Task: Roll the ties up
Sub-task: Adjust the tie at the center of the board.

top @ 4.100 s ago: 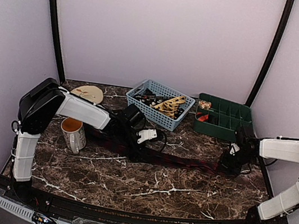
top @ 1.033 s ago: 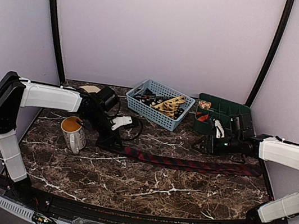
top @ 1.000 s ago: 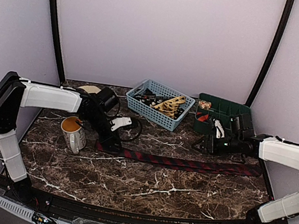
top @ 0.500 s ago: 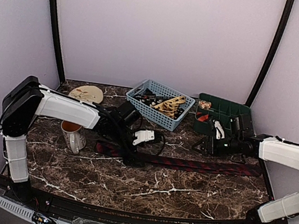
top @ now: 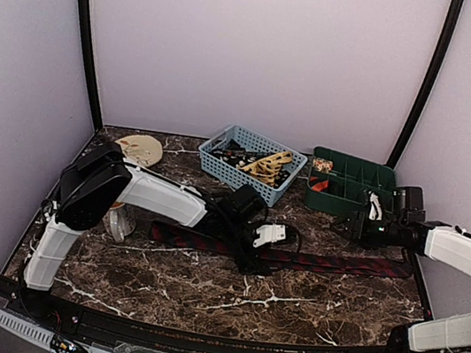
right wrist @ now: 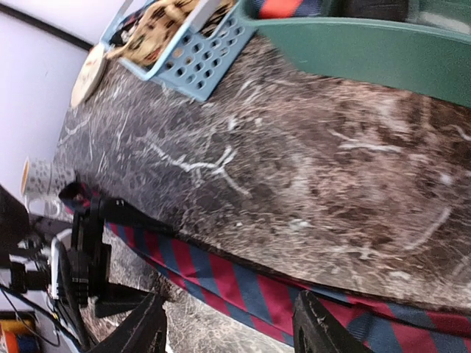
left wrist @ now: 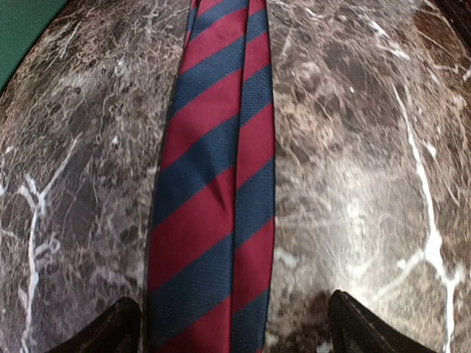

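Observation:
A dark tie with red diagonal stripes (top: 329, 263) lies flat along the marble table (top: 199, 292), running left to right. My left gripper (top: 248, 262) is down over the tie's middle. In the left wrist view the tie (left wrist: 213, 198) runs straight between the black fingertips (left wrist: 110, 331), and the left gripper (left wrist: 232, 334) is open astride it. My right gripper (top: 355, 230) hovers behind the tie's right part, open and holding nothing. In the right wrist view the tie (right wrist: 243, 287) crosses below the right gripper (right wrist: 234, 323).
A blue basket (top: 223, 141) with tan-gold and dark fabric stands at the back centre. To its right is a green compartment tray (top: 357, 171). A round tan disc (top: 140, 148) lies back left, and a mug (top: 119, 219) sits partly behind the left arm.
My left gripper has slid right along the tie from its left end to its middle. The right gripper has risen.

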### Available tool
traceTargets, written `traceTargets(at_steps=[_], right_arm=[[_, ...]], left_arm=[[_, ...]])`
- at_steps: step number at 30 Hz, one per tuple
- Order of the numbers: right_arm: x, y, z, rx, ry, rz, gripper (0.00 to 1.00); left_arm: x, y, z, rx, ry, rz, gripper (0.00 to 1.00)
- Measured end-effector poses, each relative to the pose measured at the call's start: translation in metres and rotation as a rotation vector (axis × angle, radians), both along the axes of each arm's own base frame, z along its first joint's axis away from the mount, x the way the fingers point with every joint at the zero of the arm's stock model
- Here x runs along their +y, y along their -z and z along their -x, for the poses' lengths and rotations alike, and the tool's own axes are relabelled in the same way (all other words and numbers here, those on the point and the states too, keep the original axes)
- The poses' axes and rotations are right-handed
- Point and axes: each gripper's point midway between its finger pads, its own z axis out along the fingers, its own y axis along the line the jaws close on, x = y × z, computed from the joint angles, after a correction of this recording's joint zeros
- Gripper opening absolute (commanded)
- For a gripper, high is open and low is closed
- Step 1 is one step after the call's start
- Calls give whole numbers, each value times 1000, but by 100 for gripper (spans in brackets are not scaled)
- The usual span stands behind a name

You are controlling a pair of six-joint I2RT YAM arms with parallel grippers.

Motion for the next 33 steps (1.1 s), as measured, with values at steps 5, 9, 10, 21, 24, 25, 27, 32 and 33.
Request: traceTargets(at_steps=[5, 9, 10, 21, 24, 25, 27, 32, 33], right_arm=[[-28, 1, -6, 24, 107, -44, 57], [-37, -1, -5, 19, 145, -63, 57], [-39, -3, -5, 17, 154, -67, 57], [-45, -12, -7, -11, 176, -94, 57], [-42, -13, -6, -14, 162, -115, 57], [-41, -13, -5, -12, 156, -128, 57], [-37, -12, -3, -6, 146, -143, 57], [-24, -11, -1, -2, 102, -160, 57], [-20, -10, 0, -3, 90, -161, 57]], left_arm=[[-37, -1, -7, -4, 1, 52, 53], [-58, 0, -9, -10, 2, 81, 33], [-63, 0, -10, -14, 1, 89, 32], [-101, -2, -14, -11, -13, 152, 71], [-91, -2, -10, 4, -5, 139, 77], [-81, -3, -8, 12, -4, 121, 78], [-63, -4, -2, 26, 5, 84, 80], [13, -17, 2, 62, -27, 1, 83], [30, -18, 1, 63, -42, -14, 83]])
